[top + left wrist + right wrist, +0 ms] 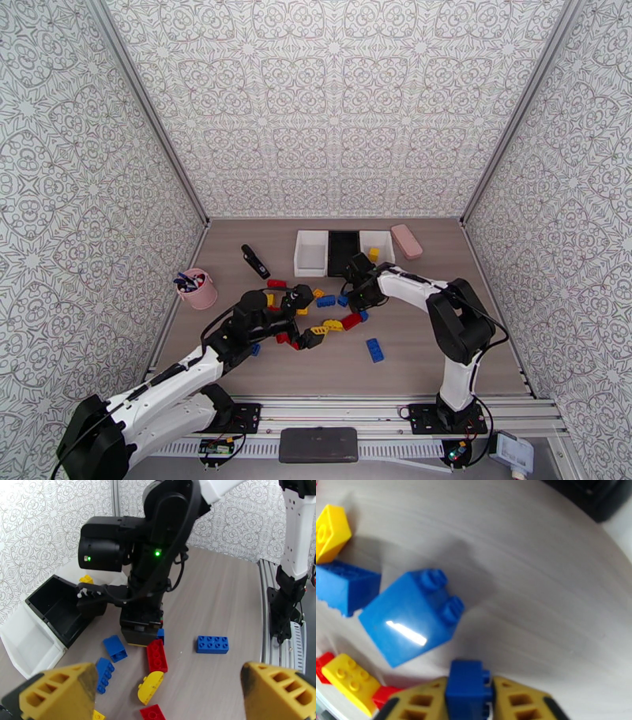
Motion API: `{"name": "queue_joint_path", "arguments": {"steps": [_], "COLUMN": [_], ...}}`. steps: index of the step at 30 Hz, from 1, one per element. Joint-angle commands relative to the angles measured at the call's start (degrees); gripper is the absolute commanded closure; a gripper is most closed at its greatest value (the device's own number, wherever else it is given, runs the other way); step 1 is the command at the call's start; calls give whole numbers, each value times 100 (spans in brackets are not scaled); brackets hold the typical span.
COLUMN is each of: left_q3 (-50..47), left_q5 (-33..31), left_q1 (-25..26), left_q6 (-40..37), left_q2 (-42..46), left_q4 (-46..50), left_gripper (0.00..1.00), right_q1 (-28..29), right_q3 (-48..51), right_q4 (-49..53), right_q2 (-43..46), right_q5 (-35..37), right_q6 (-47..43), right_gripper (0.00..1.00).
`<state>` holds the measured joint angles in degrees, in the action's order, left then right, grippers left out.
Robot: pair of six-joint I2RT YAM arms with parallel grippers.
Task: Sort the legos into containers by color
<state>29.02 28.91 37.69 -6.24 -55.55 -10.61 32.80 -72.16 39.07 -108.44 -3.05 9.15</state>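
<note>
Red, blue and yellow legos lie scattered mid-table, among them a blue eight-stud brick (374,350) (212,644), a red one (157,655) and a curved yellow one (150,681). My right gripper (469,701) (141,638) (357,304) is shut on a small blue brick (468,687) (160,634), low over the table. Beside it lies a larger blue brick (410,616). My left gripper (168,695) (306,317) stands wide open over the pile, holding nothing. The three containers sit at the back: a white tray (310,254), a black tray (343,253) (59,610) and a white tray (378,245) holding a yellow lego (374,254).
A pink rounded block (407,241) lies right of the trays. A black bar (255,260) lies left of them. A pink cup with pens (197,288) stands at the left edge. Patterned walls close in the table on three sides.
</note>
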Motion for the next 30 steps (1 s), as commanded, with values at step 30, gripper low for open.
{"name": "queue_joint_path", "arguments": {"steps": [30], "left_q3": [-294], "left_q5": [-1110], "left_q1": [-105], "left_q6": [720], "left_q2": [133], "left_q4": [-213], "left_gripper": [0], "right_q1": [-338], "right_q3": [-1621], "right_q4": [-3152], "right_q2": [-494], "right_q5": [1560], "right_q6": [325], "right_gripper": [90]}}
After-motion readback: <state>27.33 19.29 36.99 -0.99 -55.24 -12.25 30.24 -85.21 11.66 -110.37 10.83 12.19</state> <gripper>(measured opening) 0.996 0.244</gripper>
